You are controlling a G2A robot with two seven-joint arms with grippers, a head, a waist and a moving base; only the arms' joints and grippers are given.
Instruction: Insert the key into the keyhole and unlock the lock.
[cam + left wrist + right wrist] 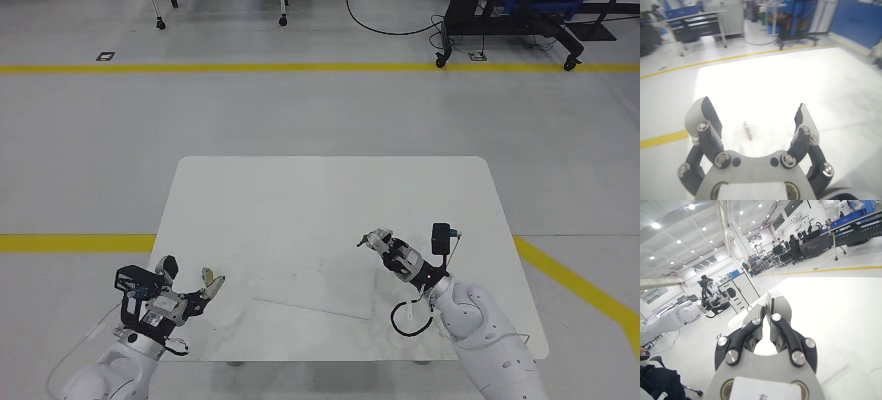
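The left pincer [753, 101] gapes wide above a small metal piece [747, 130] lying on the desk [772, 85], while the right pincer [769, 294] is pinched tight.

White left arm [105, 372] reaching forward, grey-and-black two-fingered left pincer [755, 111] holding its fingers wide apart, white right arm [478, 325] angling inward, matching right pincer [767, 302] pressing its fingers together, pointing toward the left arm
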